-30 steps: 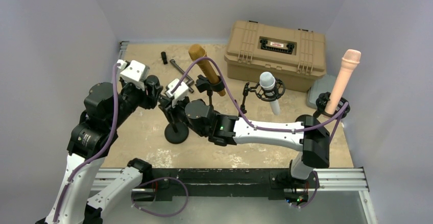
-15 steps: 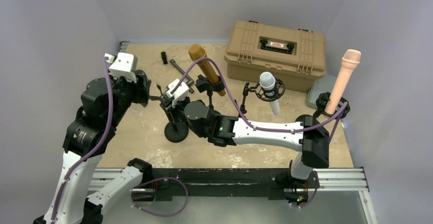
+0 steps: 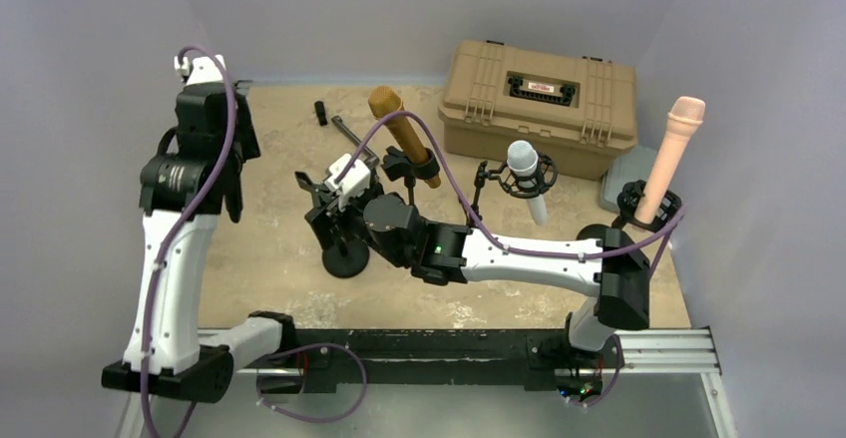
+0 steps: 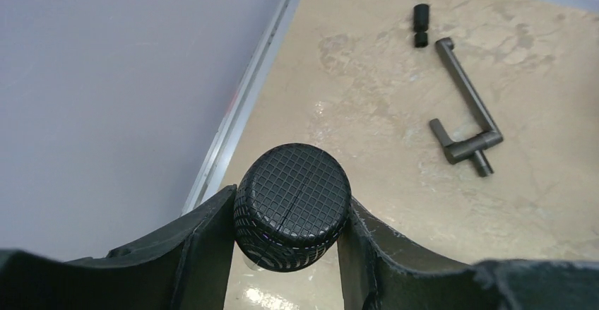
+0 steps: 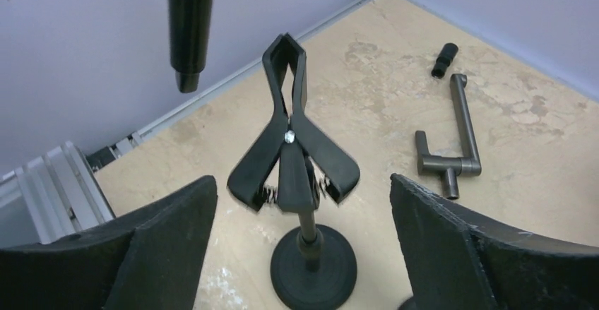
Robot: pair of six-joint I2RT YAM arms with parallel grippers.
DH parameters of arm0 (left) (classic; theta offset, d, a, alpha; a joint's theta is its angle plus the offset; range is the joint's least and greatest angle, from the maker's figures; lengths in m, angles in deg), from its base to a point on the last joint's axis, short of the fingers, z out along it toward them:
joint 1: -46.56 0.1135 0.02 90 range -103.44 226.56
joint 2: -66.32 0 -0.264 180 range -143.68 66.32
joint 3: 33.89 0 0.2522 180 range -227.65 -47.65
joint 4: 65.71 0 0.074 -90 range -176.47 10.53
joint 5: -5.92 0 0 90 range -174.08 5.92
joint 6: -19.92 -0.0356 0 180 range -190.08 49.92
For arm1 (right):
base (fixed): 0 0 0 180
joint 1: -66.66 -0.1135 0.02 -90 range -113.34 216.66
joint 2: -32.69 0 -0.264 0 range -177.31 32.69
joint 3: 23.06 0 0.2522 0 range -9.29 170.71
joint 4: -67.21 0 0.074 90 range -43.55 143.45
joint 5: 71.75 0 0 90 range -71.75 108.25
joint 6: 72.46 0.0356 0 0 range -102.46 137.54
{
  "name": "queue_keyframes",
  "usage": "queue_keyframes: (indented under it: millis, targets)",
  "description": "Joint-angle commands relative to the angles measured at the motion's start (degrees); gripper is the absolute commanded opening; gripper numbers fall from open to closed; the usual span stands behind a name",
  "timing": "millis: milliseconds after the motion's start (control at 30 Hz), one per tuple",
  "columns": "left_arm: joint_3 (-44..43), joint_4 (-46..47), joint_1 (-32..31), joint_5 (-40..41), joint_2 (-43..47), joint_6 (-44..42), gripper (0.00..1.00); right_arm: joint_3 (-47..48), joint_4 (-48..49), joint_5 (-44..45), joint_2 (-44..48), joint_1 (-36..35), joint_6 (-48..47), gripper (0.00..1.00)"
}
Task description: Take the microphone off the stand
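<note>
At far left, by the wall, the left gripper is clamped on the black mic: both fingers press the sides of its gridded head. The mic hangs upright in the air, tail down, clear of the stand and up and to the left of the stand's clip. Near mid-table, the right gripper has its fingers spread wide apart, one on either side of the stand and touching neither side. The clip stands empty, jaws up, on a thin post over a round black base. On the table beyond lie a grey bent bar and, farther off, a small black cylinder. To the right stand a gold mic, a white mic and a pink mic, each in a holder of its own, with a tan case at the back of the table.
</note>
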Motion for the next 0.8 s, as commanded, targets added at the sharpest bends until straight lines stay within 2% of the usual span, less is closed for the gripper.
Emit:
queue_keyframes:
  millis: [0,133,200,300,367,433,500,633,767]
  targets:
    - [-2.3,1.2,2.7,3.9,-6.4,0.2,0.0,1.9,-2.5,-2.0,6.3,0.0,0.8,0.91]
    - [-0.5,4.5,7.5,0.9,-12.6,0.4,0.0,2.2,-5.3,-4.3,8.9,-0.1,0.5,0.97]
    - [0.0,5.6,11.3,-3.1,-17.0,1.1,0.0,2.1,-6.3,-6.4,10.2,-0.1,0.0,0.97]
    - [-1.6,6.2,13.7,-9.2,-25.7,1.1,0.0,1.5,-7.4,-11.5,12.2,-0.2,-0.6,0.97]
    - [-4.2,5.5,15.3,-16.9,-31.9,2.0,0.0,0.7,-7.7,-14.2,13.9,-0.1,-0.6,0.97]
    - [-8.3,2.8,15.7,-22.2,-38.7,2.1,0.0,0.1,-8.0,-15.9,15.5,-0.1,-0.4,0.97]
    - [-11.5,1.3,15.7,-24.2,-44.2,2.3,0.0,-0.6,-8.2,-17.8,17.0,-0.1,0.2,0.96]
    - [-17.2,-0.5,15.7,-26.4,-52.7,2.9,0.0,-4.0,-7.1,-20.6,21.5,-0.4,1.5,0.94]
    - [-21.8,-2.3,15.4,-32.4,-59.3,4.2,0.0,-6.6,-5.7,-22.9,24.9,-0.7,2.5,0.94]
